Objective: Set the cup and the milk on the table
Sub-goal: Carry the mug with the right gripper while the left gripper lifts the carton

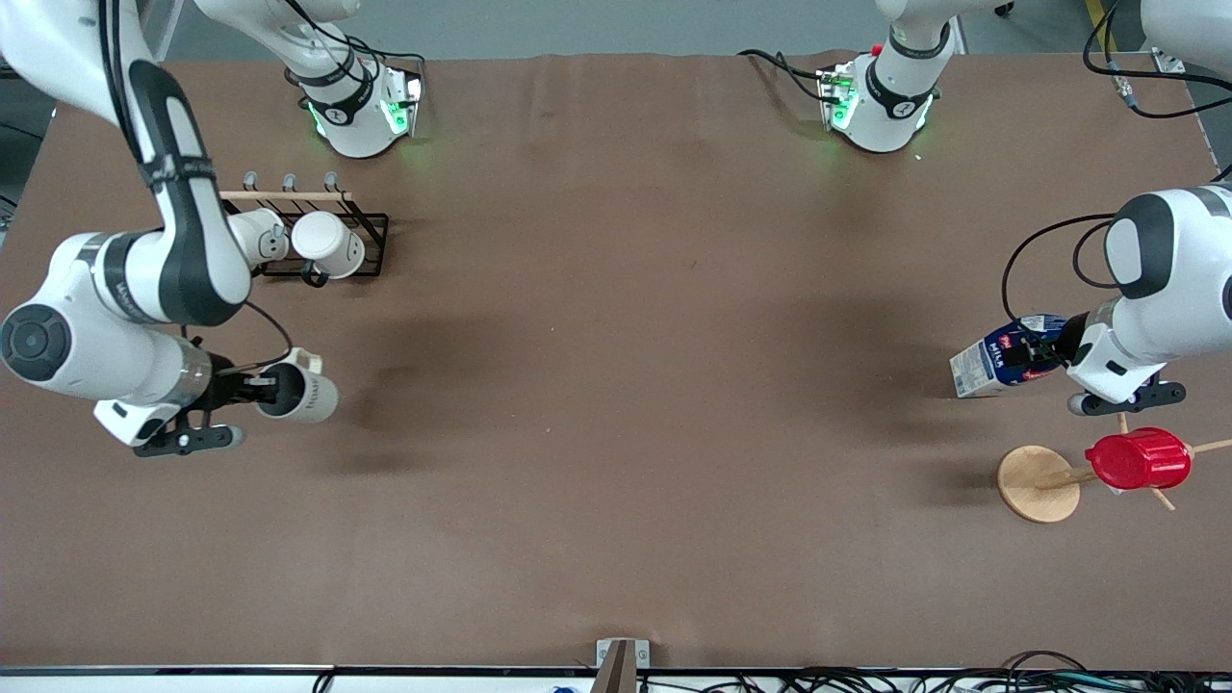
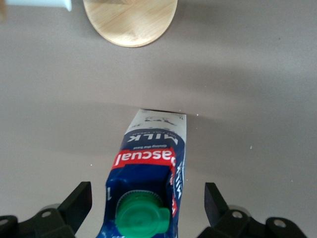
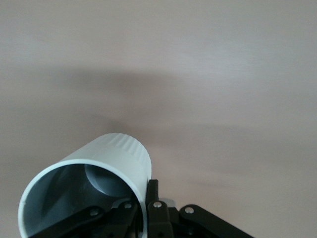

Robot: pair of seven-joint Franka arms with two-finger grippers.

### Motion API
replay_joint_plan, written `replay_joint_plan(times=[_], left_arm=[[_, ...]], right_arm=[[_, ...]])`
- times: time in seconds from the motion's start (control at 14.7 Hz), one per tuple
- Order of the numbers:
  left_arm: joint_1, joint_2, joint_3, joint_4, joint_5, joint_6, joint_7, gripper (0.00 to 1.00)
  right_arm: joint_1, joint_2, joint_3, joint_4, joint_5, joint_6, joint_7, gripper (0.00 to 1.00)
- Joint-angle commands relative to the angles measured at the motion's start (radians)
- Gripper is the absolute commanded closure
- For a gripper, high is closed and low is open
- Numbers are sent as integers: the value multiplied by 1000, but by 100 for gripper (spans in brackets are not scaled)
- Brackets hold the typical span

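Brown table (image 1: 616,385) spans under both raised hands: right hand (image 1: 252,390) pinches cup (image 1: 298,393), left hand (image 1: 1044,351) is open around milk (image 1: 996,366).

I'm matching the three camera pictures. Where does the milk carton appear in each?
Front view: the milk is between the left hand's open fingers, near the wooden disc base.
Left wrist view: the milk is at lower centre.
Right wrist view: not in it.
Shared landmark: the wooden disc base.
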Motion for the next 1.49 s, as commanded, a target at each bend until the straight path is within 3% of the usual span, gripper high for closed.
replay_joint_plan(times=[0.0,0.14,0.2,0.34,0.41,0.54,0.88,1.09,1.43], left_arm=[[10,-40,-7,-39,14,9,8,2],[11,-45,-7,-42,14,8,8,11],[11,-50,-7,-42,14,5,10,24],[11,-54,-7,-42,13,2,12,60],[11,-57,-7,-42,11,2,12,72],[11,-63,-7,-42,11,-7,12,84],[1,-93,-30,12,11,-71,34,87],[-4,-79,-124,97,10,-145,15,93],[-33,-18,-311,210,16,-147,-88,97]], right_arm=[[11,-26,125,-9,-5,-20,199,100],[37,-20,221,-7,-37,-5,385,100],[49,-17,272,-6,-84,12,498,100],[56,15,396,-6,-144,70,711,100],[66,44,433,-4,-149,105,787,100],[123,110,447,-1,-184,205,908,100],[263,256,447,71,-319,265,1169,99],[303,281,447,74,-362,300,1232,99],[327,300,447,72,-372,334,1235,95]])
